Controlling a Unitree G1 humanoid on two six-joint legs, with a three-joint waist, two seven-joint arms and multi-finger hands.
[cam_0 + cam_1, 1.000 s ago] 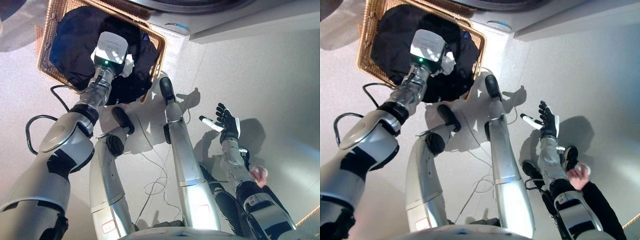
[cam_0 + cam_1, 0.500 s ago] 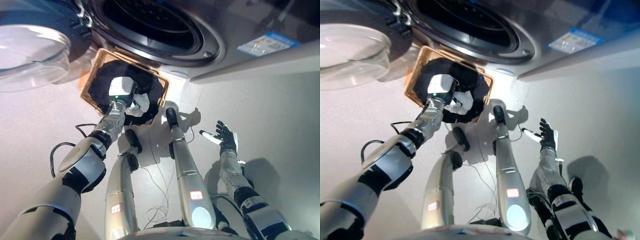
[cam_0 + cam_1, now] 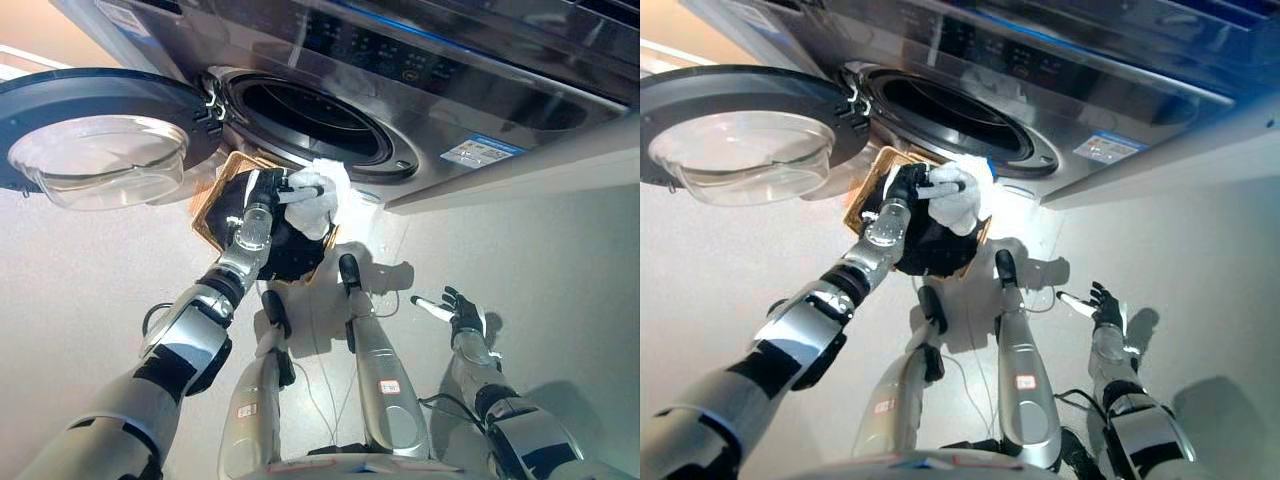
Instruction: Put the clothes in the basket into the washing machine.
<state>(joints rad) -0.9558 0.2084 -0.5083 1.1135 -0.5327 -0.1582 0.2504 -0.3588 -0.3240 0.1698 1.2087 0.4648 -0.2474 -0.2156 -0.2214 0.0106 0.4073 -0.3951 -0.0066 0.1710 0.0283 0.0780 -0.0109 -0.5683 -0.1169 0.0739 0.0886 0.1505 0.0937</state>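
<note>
The washing machine (image 3: 420, 70) fills the top of the frame, its round opening (image 3: 310, 120) upper centre and dark inside. Its door (image 3: 95, 140) is swung wide to the upper left, so the way in is free. The wicker basket (image 3: 215, 190) sits on the floor just below the opening, close enough that a short lift should reach the drum; dark clothes (image 3: 290, 250) lie in it. The left hand (image 3: 910, 187), in the middle of the frame, has its fingers clamped on a white cloth (image 3: 965, 195), held above the basket at the opening's lower rim, not yet inside. The right hand (image 3: 462, 315), lower right, hangs idle with fingers spread apart.
</note>
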